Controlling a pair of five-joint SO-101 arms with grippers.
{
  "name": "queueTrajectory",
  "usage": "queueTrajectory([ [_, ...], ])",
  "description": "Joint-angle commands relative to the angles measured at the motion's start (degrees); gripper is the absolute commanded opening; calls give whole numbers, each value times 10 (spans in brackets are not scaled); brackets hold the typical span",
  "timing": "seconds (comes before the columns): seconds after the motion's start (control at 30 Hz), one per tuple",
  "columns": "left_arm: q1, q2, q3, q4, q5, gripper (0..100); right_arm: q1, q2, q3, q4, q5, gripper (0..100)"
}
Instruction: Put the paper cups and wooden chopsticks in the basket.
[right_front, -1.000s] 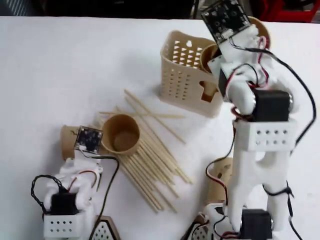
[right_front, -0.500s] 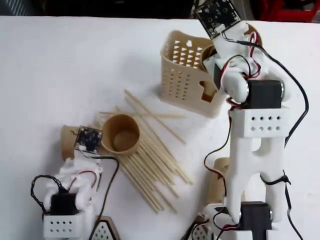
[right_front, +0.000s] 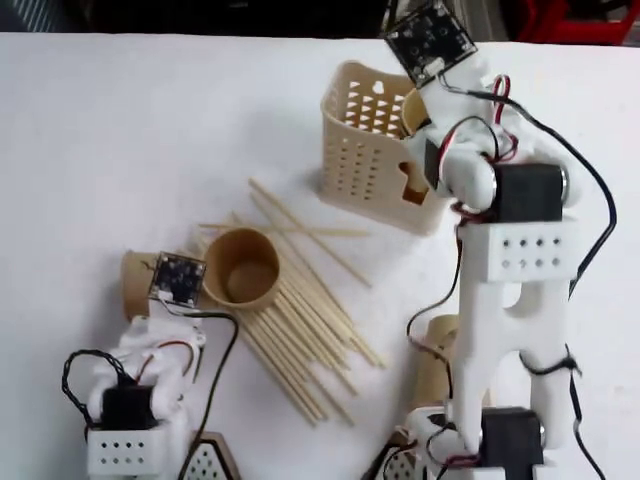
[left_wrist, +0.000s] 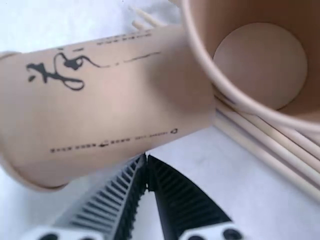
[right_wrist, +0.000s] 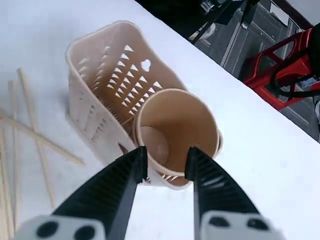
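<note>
Cups and chopsticks (right_front: 300, 330) lie scattered on a white surface (right_front: 120, 130), with two nested cups at the basket (right_front: 365, 165).

We see the basket standing toward the far side. In the corner nearest the right arm (right_front: 515, 260) sit the two tilted cups (right_wrist: 175, 125), mouth up and inside the basket as far as we can tell. The right pincer (right_wrist: 167, 155) hangs just over their rims with the jaws part-way apart. The chopsticks form a loose pile near the middle, and an upright cup (right_front: 240, 267) rests on them. Just beside it lies a sideways cup (left_wrist: 100, 100), next to the left pincer (left_wrist: 146, 162), whose jaws are pressed together on nothing. A fifth cup (right_front: 437, 360) lies partly hidden by the right arm.
</note>
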Motion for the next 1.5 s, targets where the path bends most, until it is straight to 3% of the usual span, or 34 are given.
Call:
queueTrajectory([
  [0.0,5,0,-3,3,3,24,-53,-80,-24,64,0,138],
  [0.1,5,0,-3,3,3,24,-102,-113,-21,115,-11,138],
  [0.33,5,0,-3,3,3,24,-191,-87,-18,172,-143,141],
  [0.7,5,0,-3,3,3,24,-322,15,29,154,-238,141],
  [0.97,5,0,-3,3,3,24,-365,55,95,78,-257,141],
  [1.47,5,0,-3,3,3,24,-337,131,187,-64,-255,137],
])
